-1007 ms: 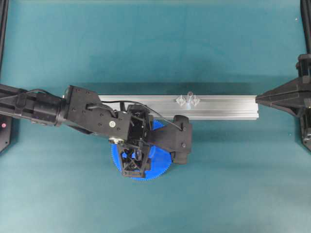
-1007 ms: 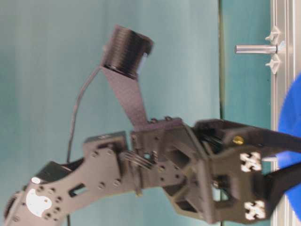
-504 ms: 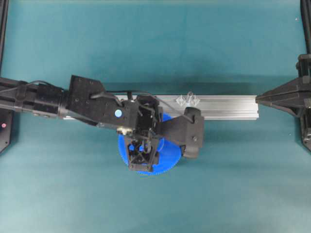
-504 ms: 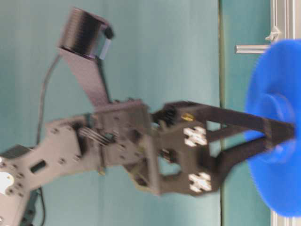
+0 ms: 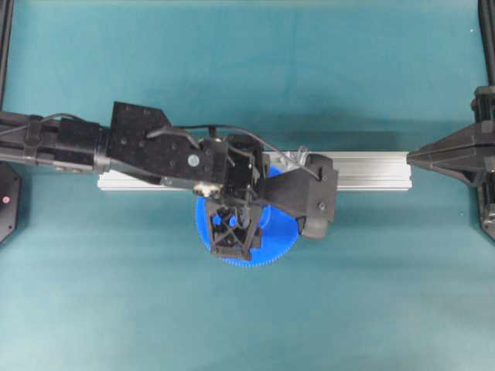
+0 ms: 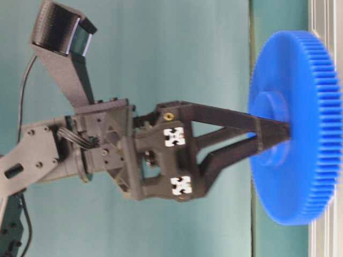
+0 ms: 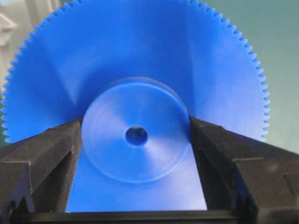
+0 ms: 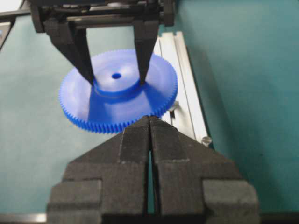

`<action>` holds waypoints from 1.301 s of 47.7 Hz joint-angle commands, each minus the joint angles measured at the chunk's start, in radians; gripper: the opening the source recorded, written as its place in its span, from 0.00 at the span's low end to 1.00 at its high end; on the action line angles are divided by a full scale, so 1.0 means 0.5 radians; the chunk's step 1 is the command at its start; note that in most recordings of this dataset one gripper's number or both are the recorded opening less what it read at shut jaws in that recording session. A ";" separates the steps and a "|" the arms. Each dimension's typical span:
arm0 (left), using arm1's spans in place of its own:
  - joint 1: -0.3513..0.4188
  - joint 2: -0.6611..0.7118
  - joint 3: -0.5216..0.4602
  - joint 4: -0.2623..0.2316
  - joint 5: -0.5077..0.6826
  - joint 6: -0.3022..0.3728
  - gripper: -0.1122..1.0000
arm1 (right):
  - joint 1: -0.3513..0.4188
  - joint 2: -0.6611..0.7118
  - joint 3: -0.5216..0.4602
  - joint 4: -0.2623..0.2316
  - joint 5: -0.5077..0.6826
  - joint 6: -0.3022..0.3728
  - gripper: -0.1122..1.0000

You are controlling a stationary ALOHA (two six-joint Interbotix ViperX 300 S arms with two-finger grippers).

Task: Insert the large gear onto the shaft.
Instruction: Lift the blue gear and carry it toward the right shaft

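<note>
The large gear [image 5: 277,239], a bright-blue toothed disc, hangs level above the table, and my left gripper [image 5: 232,226] is shut on its raised hub from above. The wrist view shows both fingers pressed against the hub [image 7: 135,135] with its dark bore between them. The gear's [image 6: 300,128] disc stands in front of the rail there and hides the shaft. From overhead, only the tip of the shaft [image 5: 300,151] shows past the black camera mount. In the right wrist view it stands clear of the gear, at the rail's right edge. My right gripper [image 8: 149,122] is shut and empty.
A long aluminium rail [image 5: 371,170] lies across the teal table and carries the shaft. My right gripper [image 5: 410,157] points at its right end. The shaft's round tip shows at the rail's edge in that gripper's view. Black frame posts stand at both sides.
My left arm has carried the gear to the right along the rail, toward the shaft, so the gear now covers the shaft in the table-level view. The right arm has not moved.
</note>
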 commanded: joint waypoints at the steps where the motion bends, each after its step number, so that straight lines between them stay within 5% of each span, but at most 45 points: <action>1: 0.012 -0.058 -0.101 0.003 0.012 0.018 0.79 | -0.003 0.009 -0.012 0.000 -0.009 0.015 0.10; 62: 0.255 0.156 -0.607 0.006 0.218 0.334 0.79 | -0.003 -0.031 0.015 0.000 0.025 0.015 0.10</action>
